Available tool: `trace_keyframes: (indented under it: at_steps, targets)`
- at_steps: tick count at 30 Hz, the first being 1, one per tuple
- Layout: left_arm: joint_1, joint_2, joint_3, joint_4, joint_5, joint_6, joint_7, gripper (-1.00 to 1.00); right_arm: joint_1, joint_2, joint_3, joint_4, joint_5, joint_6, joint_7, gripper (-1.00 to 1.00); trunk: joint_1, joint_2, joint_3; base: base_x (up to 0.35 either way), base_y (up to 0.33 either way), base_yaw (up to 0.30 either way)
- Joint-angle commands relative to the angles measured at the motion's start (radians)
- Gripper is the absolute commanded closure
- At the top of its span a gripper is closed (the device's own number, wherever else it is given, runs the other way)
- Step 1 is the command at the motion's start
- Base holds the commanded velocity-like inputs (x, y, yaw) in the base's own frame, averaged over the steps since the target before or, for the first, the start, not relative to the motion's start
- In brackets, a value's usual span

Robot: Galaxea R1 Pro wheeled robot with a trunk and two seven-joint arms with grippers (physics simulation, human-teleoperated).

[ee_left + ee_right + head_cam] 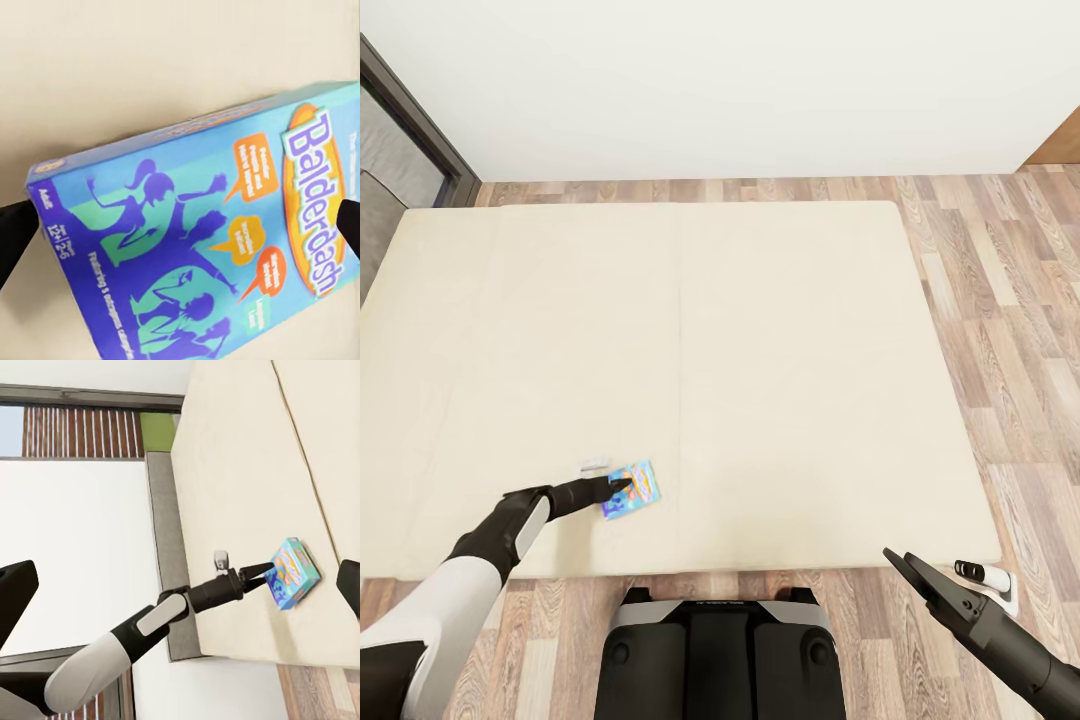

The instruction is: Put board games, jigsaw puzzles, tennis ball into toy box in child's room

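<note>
Dark robot base (720, 655) sits at the near edge of the head view, on wood-plank floor (1000, 300). Left arm reaches forward over the bed (690, 370), low on its beige mattress, near the front edge. Left gripper (622, 490) is at the small blue board game (632, 490); fingers apart, one on either side of the box, as the left wrist view shows, dark fingertips (15, 232) at both edges of the frame with the box between them. Whether they press the box: cannot tell. Box lid reads "Balderdash", blue with orange bubbles. Small white piece just beside the box is part of the left gripper. Right gripper (905, 568) hangs over floor past the bed's front right corner, fingers apart, holding nothing.
</note>
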Motion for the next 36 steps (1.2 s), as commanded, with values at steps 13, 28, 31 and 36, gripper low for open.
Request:
trace_keyframes:
  at_steps: [13, 28, 31, 36]
  targets:
    - [-0.002, 0.008, 0.002, 0.000, 0.005, 0.010, -0.105, -1.00, 0.000, -0.001, 0.000, -0.001, -0.005, 0.006, 0.002, -1.00, 0.001, -0.001, -0.001, 0.000, 0.000, 0.000]
    - [-0.002, 0.012, 0.002, 0.006, 0.004, 0.007, -0.137, -1.00, 0.000, -0.002, -0.012, -0.001, -0.005, 0.007, 0.003, -1.00, 0.001, -0.001, -0.001, 0.000, 0.000, 0.000]
    - [-0.002, 0.011, 0.002, 0.007, 0.003, 0.007, -0.137, -1.00, 0.000, -0.002, -0.019, -0.001, -0.005, 0.008, 0.003, -1.00, 0.001, -0.001, -0.001, 0.000, 0.000, 0.000]
    - [-0.002, 0.010, 0.002, 0.008, 0.003, 0.006, -0.133, -1.00, 0.000, -0.002, -0.023, -0.001, -0.005, 0.008, 0.003, -1.00, 0.001, -0.001, -0.001, 0.000, -0.001, 0.000]
